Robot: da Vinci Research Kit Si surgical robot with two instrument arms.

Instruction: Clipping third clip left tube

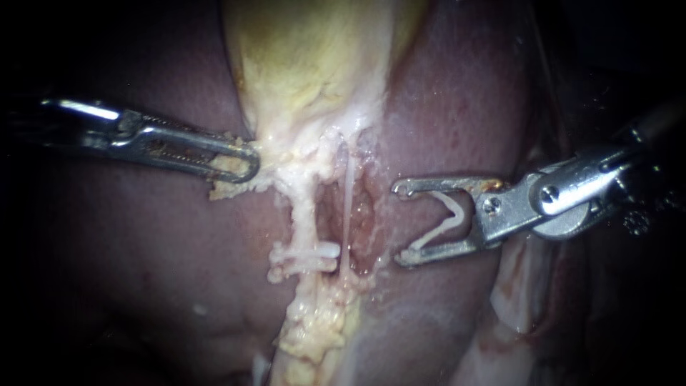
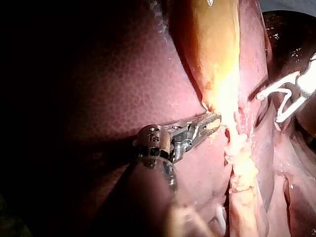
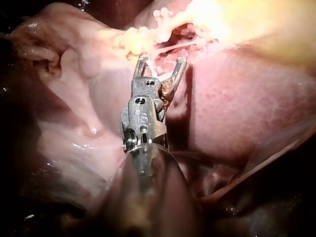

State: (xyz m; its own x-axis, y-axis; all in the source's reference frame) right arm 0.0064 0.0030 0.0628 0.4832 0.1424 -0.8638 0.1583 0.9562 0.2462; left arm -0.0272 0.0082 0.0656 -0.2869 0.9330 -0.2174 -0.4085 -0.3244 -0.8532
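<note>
— Where the fatty strip (image 1: pixel 314 336) lies nearest the camera, what sits at its upper end?

— Two white clips (image 1: pixel 306 259) cross the left tube (image 1: pixel 306 211), one just above the other and close together. The thin right tube (image 1: pixel 347 207) runs just beside it and carries nothing.

— And the right instrument?

— The right instrument (image 1: pixel 401 224) comes in level with those clips. Its tips are near the right tube but touch neither tube. Its jaws stand wide apart, and an open clip (image 1: pixel 446 221) sits between them with a leg against each jaw.

— The left one?

— Slightly farther up, the left instrument (image 1: pixel 246 166) has its jaws pinched together on the pale tissue (image 1: pixel 230 187) at the gallbladder's neck, beside the top of the left tube.

— Beyond that?

— The yellowish gallbladder (image 1: pixel 307 57) rises away, with dark red liver (image 1: pixel 457 107) on both sides of it.
</note>
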